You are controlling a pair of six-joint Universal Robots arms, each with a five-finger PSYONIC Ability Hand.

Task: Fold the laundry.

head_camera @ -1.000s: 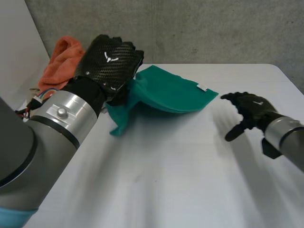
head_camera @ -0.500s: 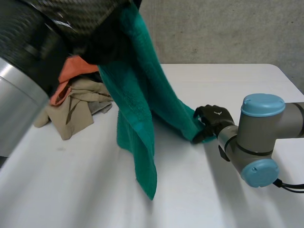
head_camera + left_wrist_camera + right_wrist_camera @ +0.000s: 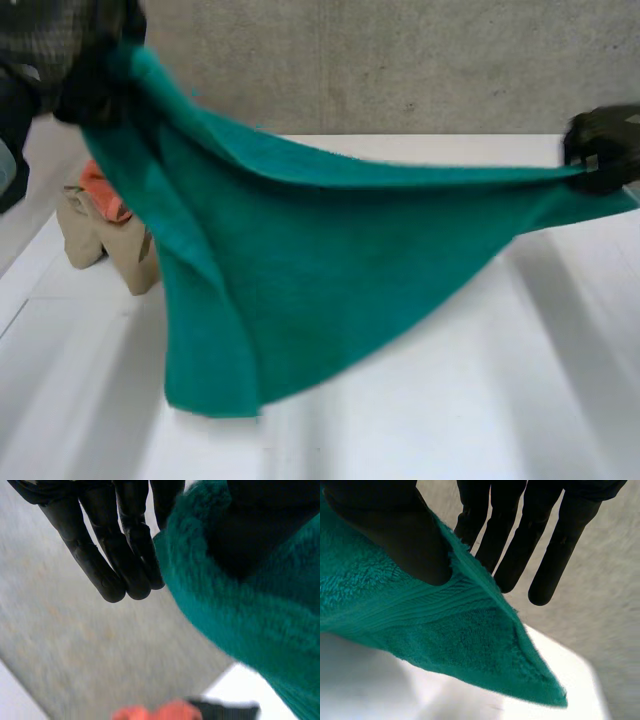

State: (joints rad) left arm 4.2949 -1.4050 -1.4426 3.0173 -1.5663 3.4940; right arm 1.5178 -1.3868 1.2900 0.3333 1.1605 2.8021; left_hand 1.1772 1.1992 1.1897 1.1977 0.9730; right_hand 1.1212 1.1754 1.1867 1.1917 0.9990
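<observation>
A green towel [image 3: 300, 280] hangs stretched in the air above the white table [image 3: 560, 400]. My left hand [image 3: 70, 50] holds its upper corner high at the far left; in the left wrist view the thumb [image 3: 260, 525] pinches the green towel [image 3: 260, 625] against the fingers [image 3: 125, 555]. My right hand [image 3: 603, 148] grips the opposite corner at the far right. In the right wrist view its thumb [image 3: 395, 535] presses the green towel [image 3: 445, 645] against the fingers [image 3: 520, 535], close to the pointed corner. The lower part of the towel sags in a fold toward the table.
A pile of laundry lies at the table's left, behind the towel: a beige garment [image 3: 110, 250] with an orange cloth [image 3: 100, 190] on top. A grey concrete wall [image 3: 400, 60] stands behind the table. The table's right half is bare.
My right hand has closed on the towel's corner and pulled it up and out to the right. The left hand has moved left, and the towel is now spread between the two.
</observation>
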